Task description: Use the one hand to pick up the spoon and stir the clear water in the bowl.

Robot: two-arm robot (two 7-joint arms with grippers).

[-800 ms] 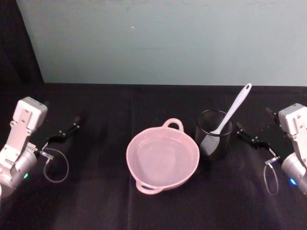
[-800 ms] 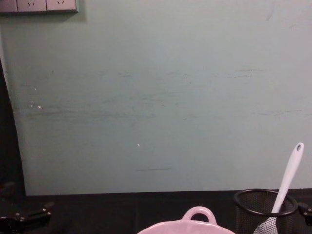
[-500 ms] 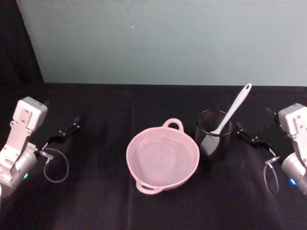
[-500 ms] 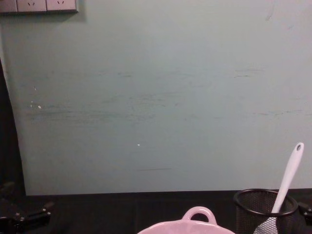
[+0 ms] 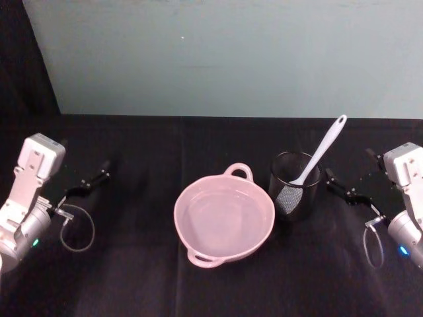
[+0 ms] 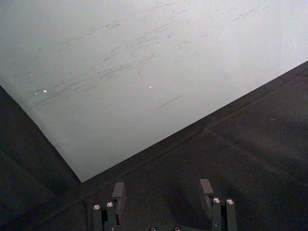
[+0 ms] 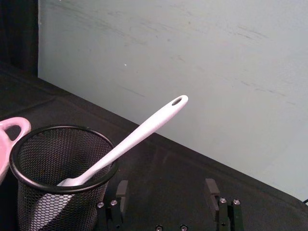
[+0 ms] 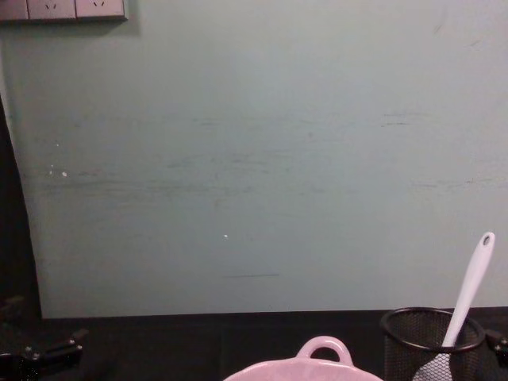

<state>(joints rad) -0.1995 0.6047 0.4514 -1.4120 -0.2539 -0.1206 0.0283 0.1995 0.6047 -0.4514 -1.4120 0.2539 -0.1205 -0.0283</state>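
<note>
The pale pink bowl (image 5: pixel 183 203) holds clear water at the middle of the black table, and its loop handle (image 8: pixel 323 349) shows in the chest view. Just to its right, the white spoon (image 5: pixel 322 152) leans in a black mesh cup (image 5: pixel 295 195), blade down and handle end up. From the right wrist the spoon (image 7: pixel 139 135) and cup (image 7: pixel 53 185) are close ahead. My right gripper (image 5: pixel 348 164) stands open, just right of the cup and empty. Far to the bowl's left my left gripper (image 5: pixel 86 154) is open and empty too.
A pale green wall (image 5: pixel 218 59) closes the back of the table. Black cloth (image 5: pixel 132 264) covers the table, bare between the bowl and my left arm. A wall socket strip (image 8: pixel 63 8) sits high at the left in the chest view.
</note>
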